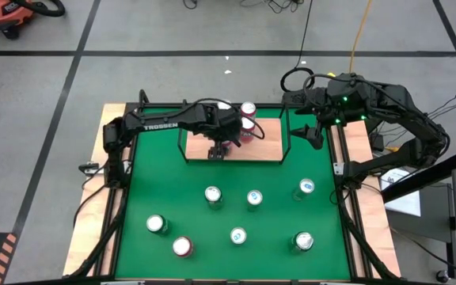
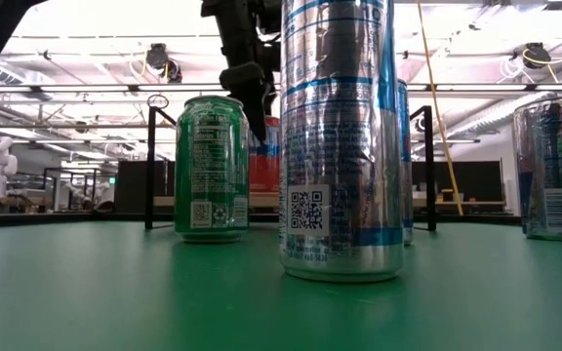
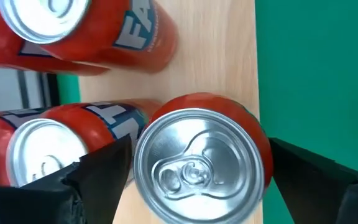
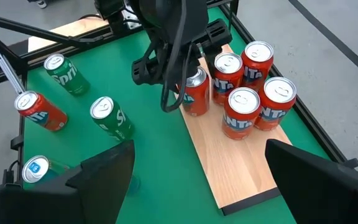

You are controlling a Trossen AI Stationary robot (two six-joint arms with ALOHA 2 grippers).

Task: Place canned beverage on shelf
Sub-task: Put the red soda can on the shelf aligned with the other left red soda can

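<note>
Left gripper (image 3: 197,168): fingers apart, straddling an upright orange can (image 4: 196,93) at the shelf (image 4: 241,165) edge nearest the green mat (image 1: 267,222).
Right gripper (image 1: 313,136): spread wide, hovering beside the shelf's rail, holding nothing.
Open room: bare board beyond four clustered cans (image 4: 253,87).

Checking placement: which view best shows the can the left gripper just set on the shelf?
Left wrist view: the red can stands upright on the shelf, open fingers clear of both sides. Right wrist view shows that can partly behind the left gripper. High view: the arm covers it. Low view: nearer cans block it.
</note>
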